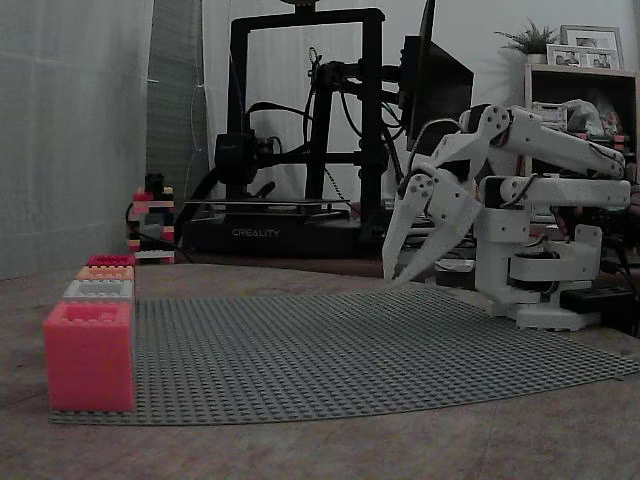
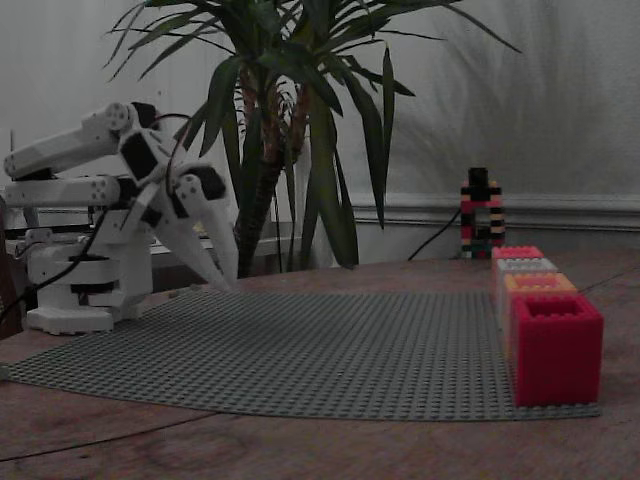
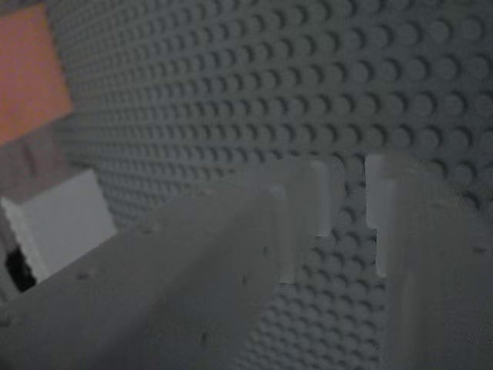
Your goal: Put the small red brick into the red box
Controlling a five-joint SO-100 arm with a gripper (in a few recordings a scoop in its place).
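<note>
**Claw** (image 1: 403,277): one, on a white arm. It hangs tip-down just over the grey studded mat (image 1: 350,350). Its fingers (image 3: 304,223) stand narrowly apart. In the wrist view only mat studs show through the gap, so it carries nothing.

**Small red brick:** its place cannot be told from these pictures. Find it before you commit to a descent.

**Red box** (image 2: 555,345): one, deep crimson with an open top. It sits on the mat at the end of the row and well apart from the claw. In a fixed view it is the farthest and smallest-looking box (image 1: 110,260).

**Boxes in the row:** four, set side by side with gaps between them.
- the red box
- an orange box (image 2: 540,283)
- a pale grey box (image 2: 525,265)
- a pinkish box (image 1: 90,355)

**Other items:** one mat on one worktop (image 1: 300,450), and two brick towers (image 2: 482,215), one beyond each end of the row, off the mat.

**Handling, as a judgement:**
- The step in hand is the reach for the brick.
- Widen the fingers only a little, since the brick is tiny.
- Come straight down so both tips straddle it, then close gently so it does not skid over the studs.
- Lift clear of the box walls before you swing towards the crimson end of the row.
</note>
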